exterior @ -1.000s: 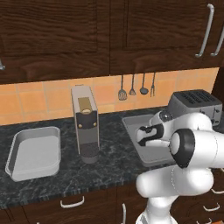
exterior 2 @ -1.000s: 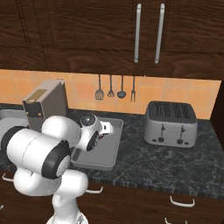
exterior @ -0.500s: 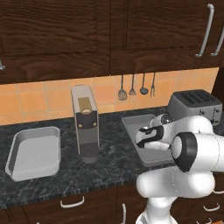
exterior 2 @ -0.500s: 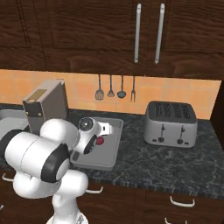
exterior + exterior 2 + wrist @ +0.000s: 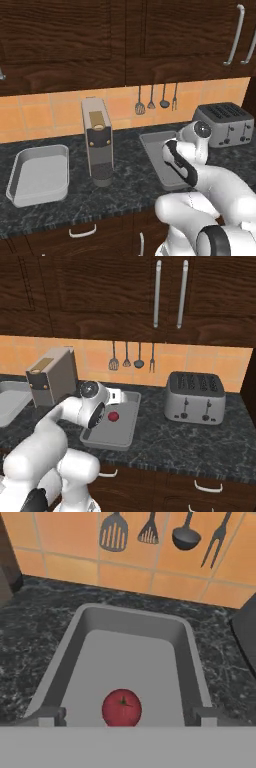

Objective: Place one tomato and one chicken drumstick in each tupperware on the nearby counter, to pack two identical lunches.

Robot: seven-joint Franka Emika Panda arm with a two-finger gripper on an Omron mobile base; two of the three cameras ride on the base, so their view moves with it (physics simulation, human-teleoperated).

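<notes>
Three cameras on one stretch of counter

Both base views look forward and down from behind the arm, sharing the tupperware; the hand view looks closely down into it toward the backsplash.

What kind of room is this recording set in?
A home-style kitchen, rendered rather than real. A black marbled counter runs under dark wood cabinets, with a toaster and a coffee machine on it, and cooking utensils hanging on the orange tiled wall.
</notes>
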